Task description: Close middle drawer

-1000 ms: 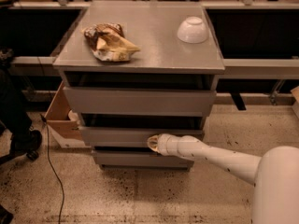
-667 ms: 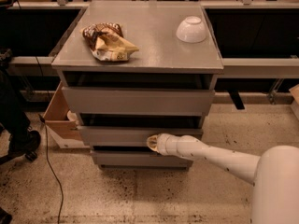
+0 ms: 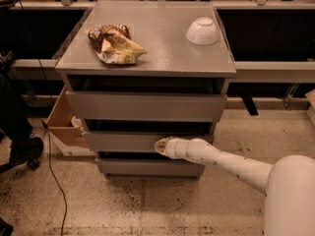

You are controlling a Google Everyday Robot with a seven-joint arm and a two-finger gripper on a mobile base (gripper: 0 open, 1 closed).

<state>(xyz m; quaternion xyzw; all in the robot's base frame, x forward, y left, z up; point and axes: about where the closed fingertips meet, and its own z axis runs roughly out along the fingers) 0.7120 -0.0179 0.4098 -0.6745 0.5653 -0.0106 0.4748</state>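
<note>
The middle drawer (image 3: 123, 141) is sitting in the grey three-drawer cabinet (image 3: 224, 82), between the top drawer (image 3: 145, 106) and the bottom drawer (image 3: 147, 167), with a dark strip showing above its front panel. The gripper (image 3: 160, 146) is pressing against that front panel a little right of its centre, low in the middle of the view; whether it is apart or together cannot be told from here. The white arm (image 3: 221, 160) is reaching in from the lower right, rising out of the robot's rounded white body (image 3: 290, 195) at the corner of the view. The top drawer's front is standing forward under the cabinet's top, with a shadowed gap above it too. On the cabinet's top, a crumpled brown and yellow snack bag (image 3: 115, 44) is lying toward the left, and a white bowl (image 3: 202, 31) is resting upside down toward the right, well apart from the bag. A cardboard box (image 3: 61, 119) is leaning just beside the cabinet's left side, and a black cable (image 3: 53, 181) is trailing across the speckled floor (image 3: 162, 205) beneath it.
</note>
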